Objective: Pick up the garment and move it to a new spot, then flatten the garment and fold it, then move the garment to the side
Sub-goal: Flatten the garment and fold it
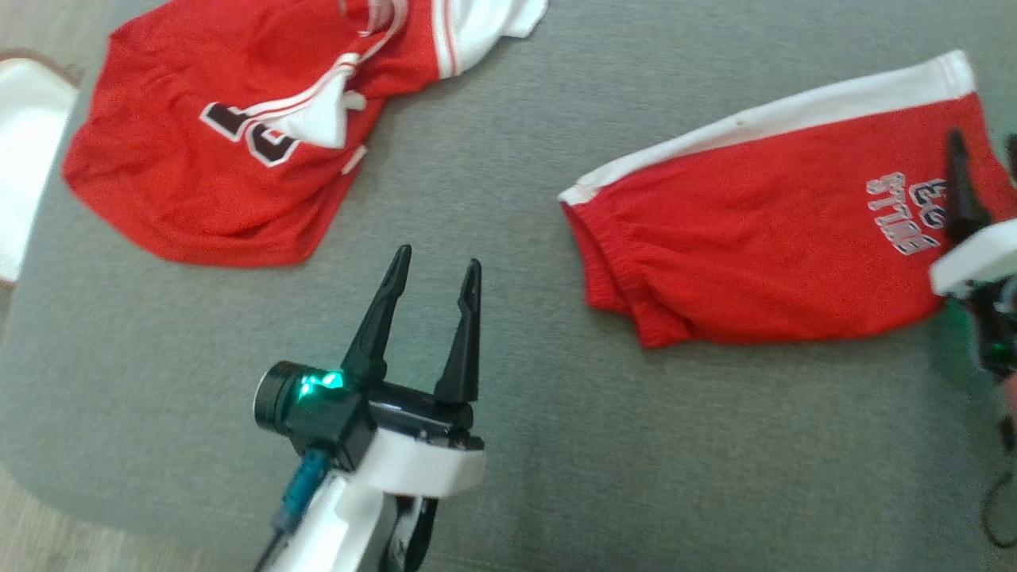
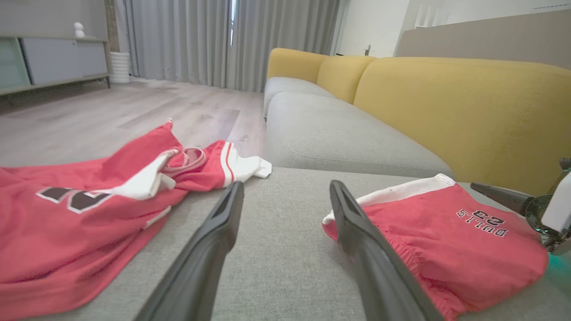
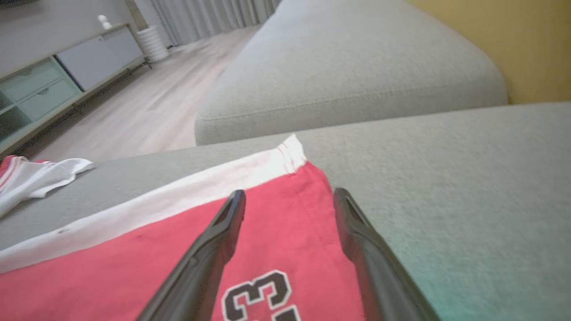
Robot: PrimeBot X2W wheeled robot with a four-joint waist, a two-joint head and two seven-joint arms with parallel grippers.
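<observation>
Your left claw (image 1: 439, 258) sits closest, fingers spread wide over bare sofa cushion (image 1: 493, 159), gripping nothing. Your right claw (image 3: 289, 195) is likewise wide open and empty, poised low above the red shorts (image 1: 763, 246), which lie folded on the cushion's right side. A crumpled red jersey (image 1: 199, 175) lies well apart, at the far left. The danger, I'd judge, is a fingertip catching the top layer when the right arm lifts away, dragging the fold open.
</observation>
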